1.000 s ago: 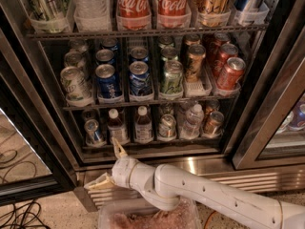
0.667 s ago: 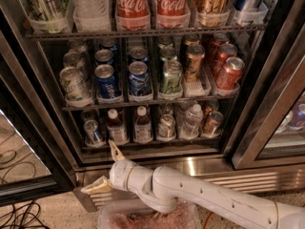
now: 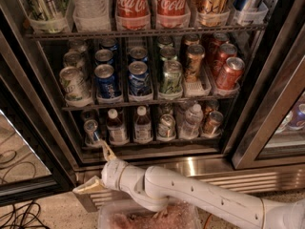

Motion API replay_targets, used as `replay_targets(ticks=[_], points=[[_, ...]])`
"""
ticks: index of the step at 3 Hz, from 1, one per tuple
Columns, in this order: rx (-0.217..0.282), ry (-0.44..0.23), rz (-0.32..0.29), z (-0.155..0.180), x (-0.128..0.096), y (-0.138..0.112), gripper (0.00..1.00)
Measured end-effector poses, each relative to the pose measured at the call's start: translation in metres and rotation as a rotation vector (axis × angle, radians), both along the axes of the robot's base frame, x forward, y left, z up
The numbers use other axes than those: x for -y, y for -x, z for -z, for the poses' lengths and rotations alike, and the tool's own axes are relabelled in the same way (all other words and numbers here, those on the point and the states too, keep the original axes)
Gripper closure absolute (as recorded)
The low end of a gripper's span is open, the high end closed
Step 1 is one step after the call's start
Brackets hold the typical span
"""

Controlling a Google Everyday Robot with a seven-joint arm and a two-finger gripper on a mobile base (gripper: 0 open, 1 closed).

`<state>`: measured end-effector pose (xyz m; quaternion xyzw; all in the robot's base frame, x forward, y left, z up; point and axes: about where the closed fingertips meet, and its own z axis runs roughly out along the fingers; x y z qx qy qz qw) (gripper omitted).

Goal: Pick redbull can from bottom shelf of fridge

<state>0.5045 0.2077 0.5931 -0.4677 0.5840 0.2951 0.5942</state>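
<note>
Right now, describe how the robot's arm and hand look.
The arm is smooth, white and tubular, with rounded joints and small dark dots along it. The hand, low before the fridge base, has two slim tan fingers.

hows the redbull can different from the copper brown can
The redbull can is slim, blue and silver; the copper-brown can is wider and brown. The redbull can sits at the bottom shelf's left end, the copper-brown can near its right. The open gripper hangs just below the redbull can, far from the copper-brown can. Both have silver tops.
</note>
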Motion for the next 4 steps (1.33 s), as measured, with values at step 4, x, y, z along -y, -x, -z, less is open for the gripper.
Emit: replay_targets(ticks=[4], points=[[0.093, -0.044, 0.141, -0.009, -0.01, -0.019, 0.0]])
